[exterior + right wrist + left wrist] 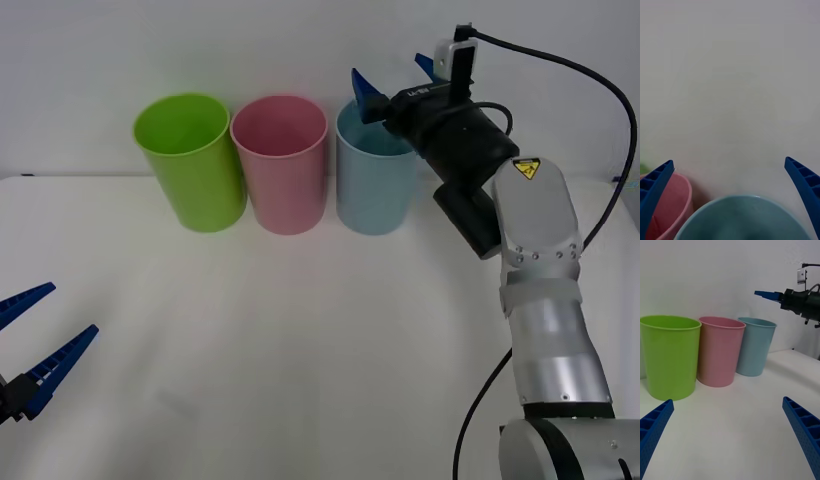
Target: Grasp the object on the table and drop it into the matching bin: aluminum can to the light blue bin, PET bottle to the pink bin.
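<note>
My right gripper hangs open just above the rim of the light blue bin, with nothing between its fingers. In the right wrist view the light blue bin opens directly under the gripper, and the pink bin stands beside it. The pink bin is the middle one of the row on the table. The aluminum can and the PET bottle are out of view. My left gripper waits open well above the table's near left, empty.
A lime green bin stands at the left end of the row, touching the pink one. A white wall rises right behind the bins. The right arm's black cable loops above its forearm.
</note>
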You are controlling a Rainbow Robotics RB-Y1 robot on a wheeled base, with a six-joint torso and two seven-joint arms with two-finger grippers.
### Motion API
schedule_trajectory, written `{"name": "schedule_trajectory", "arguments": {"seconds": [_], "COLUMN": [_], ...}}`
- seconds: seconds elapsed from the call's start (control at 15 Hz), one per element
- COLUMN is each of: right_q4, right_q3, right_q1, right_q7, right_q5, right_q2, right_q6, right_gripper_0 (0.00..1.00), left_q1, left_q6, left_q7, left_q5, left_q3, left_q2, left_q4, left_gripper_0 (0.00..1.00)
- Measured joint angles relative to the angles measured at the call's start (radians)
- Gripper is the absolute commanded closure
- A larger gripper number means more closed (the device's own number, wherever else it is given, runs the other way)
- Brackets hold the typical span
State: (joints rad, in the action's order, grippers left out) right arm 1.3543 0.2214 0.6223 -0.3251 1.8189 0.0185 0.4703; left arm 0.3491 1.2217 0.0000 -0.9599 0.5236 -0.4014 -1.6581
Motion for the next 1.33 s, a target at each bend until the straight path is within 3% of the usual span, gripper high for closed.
{"name": "schedule_trajectory", "arguments": {"seconds": [0.2, 0.67, 1.0, 1.33], "right_q4": [0.071, 0.32, 0.484, 0.567], "right_q3": [-0.032, -0.178, -0.181, -0.097], "right_q1": [-0.072, -0.33, -0.543, -0.746], "right_q7": [-0.003, -0.01, 0.02, 0.202], "right_q5": [-0.054, -0.274, -0.421, -0.514], "right_q2": [0.052, 0.255, 0.395, 0.422], "right_q6": [0.061, 0.081, 0.157, 0.254], "right_gripper_0": [0.0, 0.0, 0.0, 0.0], "left_q1": [0.0, 0.0, 0.0, 0.0], "left_q6": [0.0, 0.0, 0.0, 0.0], "left_q7": [0.0, 0.0, 0.0, 0.0], "left_q5": [0.0, 0.0, 0.0, 0.0], "left_q3": [0.0, 0.0, 0.0, 0.0], "left_q2": [0.0, 0.0, 0.0, 0.0], "left_q4": [0.0, 0.0, 0.0, 0.0], "left_gripper_0": [0.0, 0.0, 0.0, 0.0]}}
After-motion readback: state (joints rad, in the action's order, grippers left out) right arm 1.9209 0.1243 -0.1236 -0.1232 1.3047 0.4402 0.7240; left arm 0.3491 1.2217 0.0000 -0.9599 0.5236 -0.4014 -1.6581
